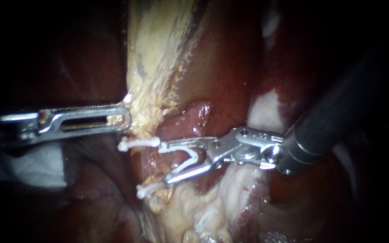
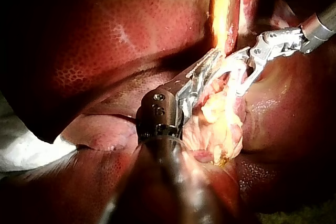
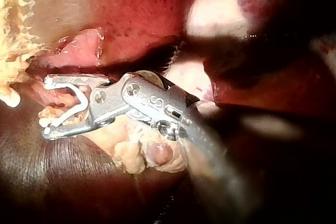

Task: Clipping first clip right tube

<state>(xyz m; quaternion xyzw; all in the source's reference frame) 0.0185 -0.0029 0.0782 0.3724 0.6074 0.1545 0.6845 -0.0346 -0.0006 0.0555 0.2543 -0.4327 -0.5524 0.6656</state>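
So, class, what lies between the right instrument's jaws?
A white clip, spread open and held by both jaws of the right instrument; a thin tube runs between its arms. The endoscope view shows it best.

Between the legs of the clip [image 1: 189, 161], just a thin strand [image 1: 160, 158] half buried in yellow tissue [image 1: 147, 121]; too covered to tell what it is. Left of the clip, left instrument [image 1: 123, 119] tip-deep in that tissue, shaft cut off by the edge. Right of the clip, right instrument [image 1: 165, 163] shaft lost in darkness. In both wrist views, blurred near shafts
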